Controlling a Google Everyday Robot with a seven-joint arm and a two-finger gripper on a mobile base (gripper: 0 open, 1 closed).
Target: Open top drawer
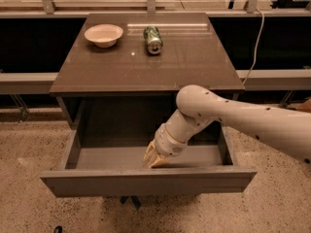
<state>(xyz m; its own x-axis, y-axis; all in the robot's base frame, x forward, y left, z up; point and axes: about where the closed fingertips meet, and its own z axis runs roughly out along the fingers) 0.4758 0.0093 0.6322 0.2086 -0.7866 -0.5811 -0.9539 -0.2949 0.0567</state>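
Gripper (155, 158) sits low inside the top drawer (146, 182), close behind the front panel; how wide it is set, I cannot tell. That drawer stands well out of the cabinet. It looks stiff and fairly light, probably gliding on runners. With no handle, the best hold seems to be the front panel's top edge or inner face. Farther back, the cabinet top (194, 67) carries a can (153, 39) on its side and a bowl (103, 34).
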